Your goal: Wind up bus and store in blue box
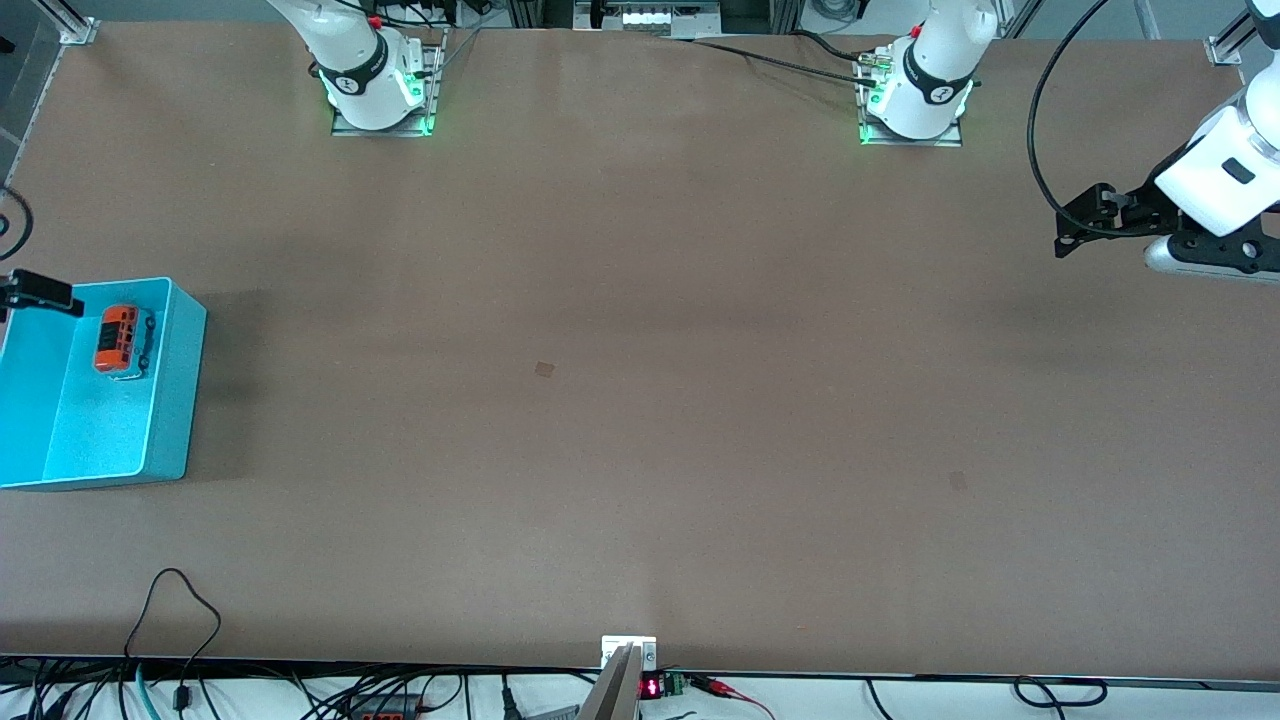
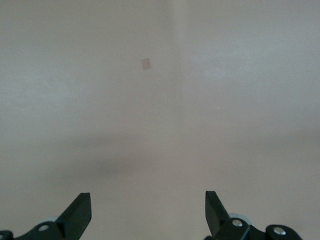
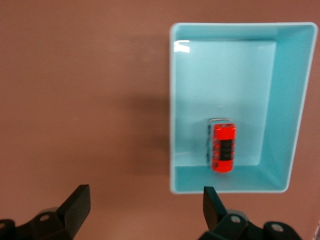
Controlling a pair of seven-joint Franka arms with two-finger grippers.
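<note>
Cyan-blue moulded plastic forms the blue box (image 1: 178,385), a low-walled rectangular bin with a lighter turquoise floor, which is sitting on the bench (image 1: 640,400) at the right arm's end. Inside it, the bus (image 1: 117,340) is lying on the box floor, close to the short wall farther from the front camera. Its body is glossy orange with a black panel on the roof and pale trim along the lower edge; in the right wrist view the bus (image 3: 223,147) is sitting just beside that end wall of the blue box (image 3: 172,150).

Matte brown sheet is covering the bench, smooth apart from two small darker square patches.

Right end effector (image 3: 145,207): it is hovering beside the box, over bare bench, with its two black wedge-shaped fingers spread wide and gripping nothing.

Left end effector (image 2: 148,212): it is hanging over bare bench at the left arm's end, well apart from the box, fingers likewise spread apart and empty.
</note>
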